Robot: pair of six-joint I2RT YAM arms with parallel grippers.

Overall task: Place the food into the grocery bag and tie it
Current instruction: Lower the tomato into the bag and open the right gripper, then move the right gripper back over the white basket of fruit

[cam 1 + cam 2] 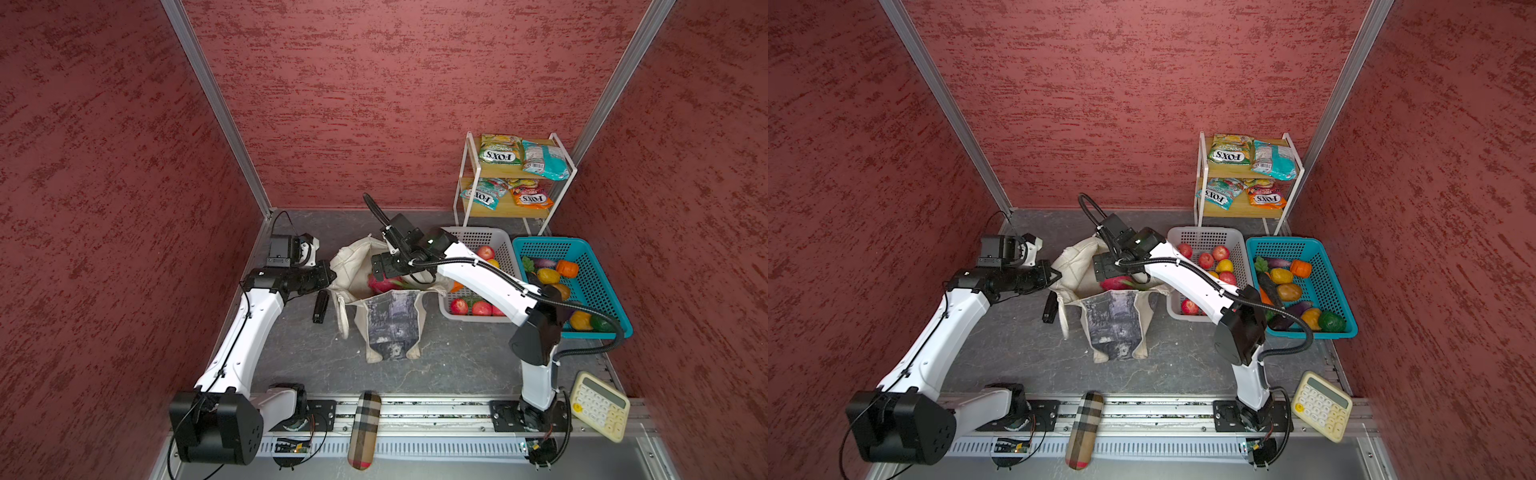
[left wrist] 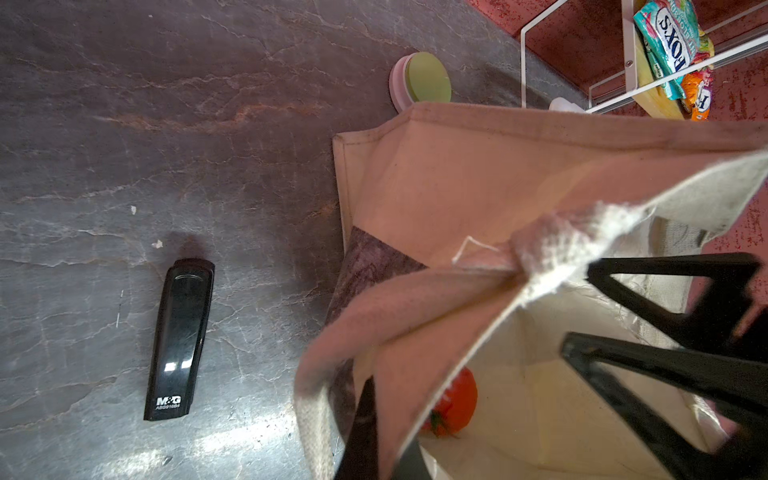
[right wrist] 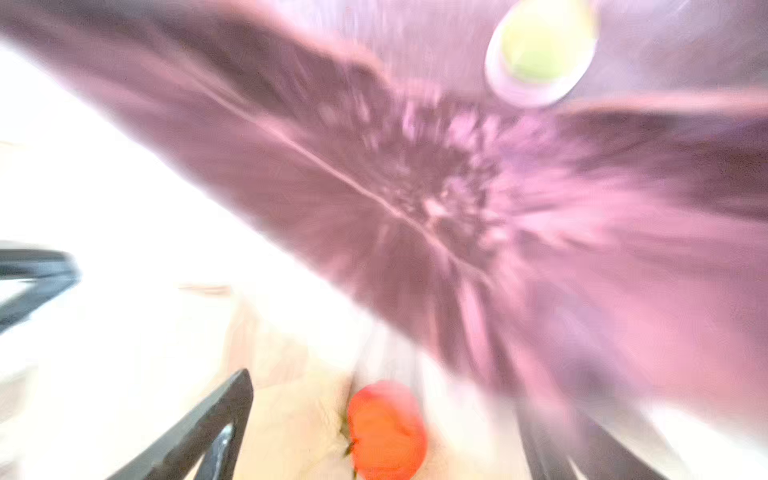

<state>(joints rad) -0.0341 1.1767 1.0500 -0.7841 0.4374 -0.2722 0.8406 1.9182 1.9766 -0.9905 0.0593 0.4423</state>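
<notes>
in both top views the grocery bag (image 1: 388, 320) (image 1: 1113, 322) stands on the dark table (image 1: 457, 357), mouth up, its grey print side facing the camera. the left gripper (image 1: 331, 274) (image 1: 1054, 274) meets the bag's rim on the left and is clenched on the cloth. the right gripper (image 1: 384, 270) (image 1: 1105, 269) hangs over the bag's mouth, pointing down; its fingertips are hidden here. a pink dragon fruit (image 1: 379, 284) (image 1: 1112, 284) shows inside the mouth. a black stapler (image 1: 321, 306) lies just beside the bag. right of the bag sit a white basket (image 1: 478, 232) with red fruit and a blue basket (image 1: 602, 266) with vegetables. behind them, fox's packets (image 1: 500, 151) lie on a small shelf rack (image 1: 467, 183). a calculator (image 1: 598, 405) and a plaid case (image 1: 365, 428) lie at the near edge.

in the left wrist view the left gripper (image 2: 577, 307) pinches the frayed rim of the grocery bag (image 2: 436, 187), holding it apart. a red tomato (image 2: 455, 401) lies on the bag's floor. the stapler (image 2: 180, 336) and a round green-topped disc (image 2: 426, 79) rest on the table outside.

the right wrist view is badly blurred. the right gripper (image 3: 384, 395) has its jaws spread wide and released, gripping nothing. the tomato (image 3: 386, 432) shows low between the fingers (image 3: 199, 432), touching neither.
</notes>
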